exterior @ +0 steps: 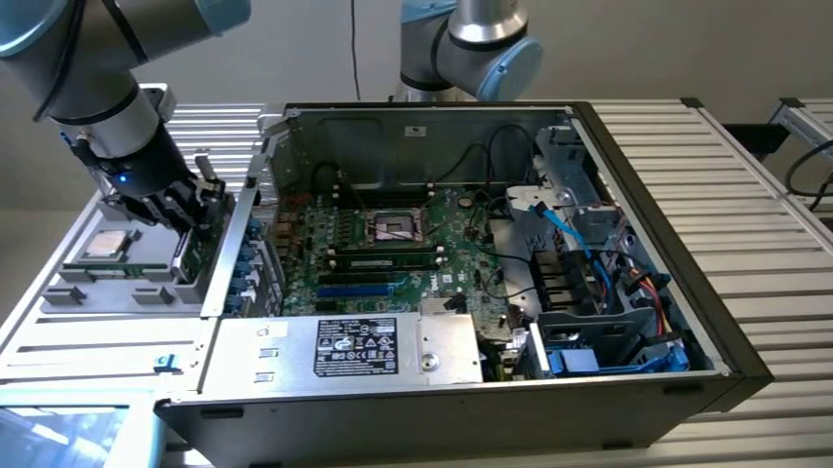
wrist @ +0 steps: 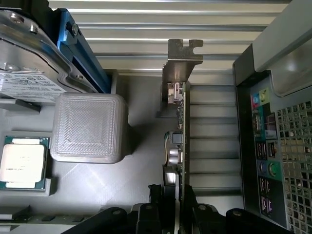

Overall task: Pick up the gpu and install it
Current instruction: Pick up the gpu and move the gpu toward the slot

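Wrist view looks straight along the gpu point(wrist: 181, 126), which stands on edge in a ribbed grey holder point(wrist: 136, 170). Its silver bracket point(wrist: 181, 56) is at the far end and the green card runs back toward the camera. The end effector point(wrist: 171, 197) straddles the card's near edge, one dark side close on each face. Whether it is already pinching the card or merely bracketing it cannot be told.

The step in hand looks like the grasp that opens the pick-up, with the card not yet lifted out of its holder. By the look of it, a lift calls for a firm, square hold on the thin edge. It also needs a straight pull, so the card does not drag on the holder's ribs.

Beside the card in this view sit a grey textured block point(wrist: 87, 126), a processor chip point(wrist: 22, 163) and a hard drive with a white label point(wrist: 29, 83). The rear port panel of the computer case point(wrist: 265, 146) stands on the card's other side.

From the exterior view comes the wider layout. The end effector point(exterior: 195, 229) is down over the gpu point(exterior: 193, 255) at the holder point(exterior: 131, 283), on the exterior view's left. That spot is just outside the open computer case point(exterior: 651, 195). Inside the case the motherboard point(exterior: 390, 244) lies exposed, and the whole setup rests on a slatted metal bench point(exterior: 742, 166). The close detail of the bracket, and how the card sits between the sides of the end effector, comes from the wrist view.
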### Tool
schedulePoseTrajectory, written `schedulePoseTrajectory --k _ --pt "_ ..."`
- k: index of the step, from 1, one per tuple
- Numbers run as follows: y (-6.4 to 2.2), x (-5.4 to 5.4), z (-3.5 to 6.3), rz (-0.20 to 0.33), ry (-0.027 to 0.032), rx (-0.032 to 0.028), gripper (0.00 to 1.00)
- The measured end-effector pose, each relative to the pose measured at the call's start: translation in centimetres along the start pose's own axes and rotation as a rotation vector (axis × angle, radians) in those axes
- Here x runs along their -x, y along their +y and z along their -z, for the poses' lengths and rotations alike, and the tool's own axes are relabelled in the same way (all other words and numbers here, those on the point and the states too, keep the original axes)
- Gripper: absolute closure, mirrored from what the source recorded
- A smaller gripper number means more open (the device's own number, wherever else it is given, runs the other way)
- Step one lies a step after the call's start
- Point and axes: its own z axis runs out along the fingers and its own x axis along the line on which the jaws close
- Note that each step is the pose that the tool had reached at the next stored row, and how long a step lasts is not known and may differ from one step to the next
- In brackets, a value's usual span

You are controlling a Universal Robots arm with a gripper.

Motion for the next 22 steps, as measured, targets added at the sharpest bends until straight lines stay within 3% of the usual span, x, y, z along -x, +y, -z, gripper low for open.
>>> schedulePoseTrajectory --k 8,22 --pt "0.04 0.0 0.26 -0.002 0.0004 0.0005 0.72" --pt "0.90 0.2 6.54 -0.017 -0.0020 0.0000 0.72"
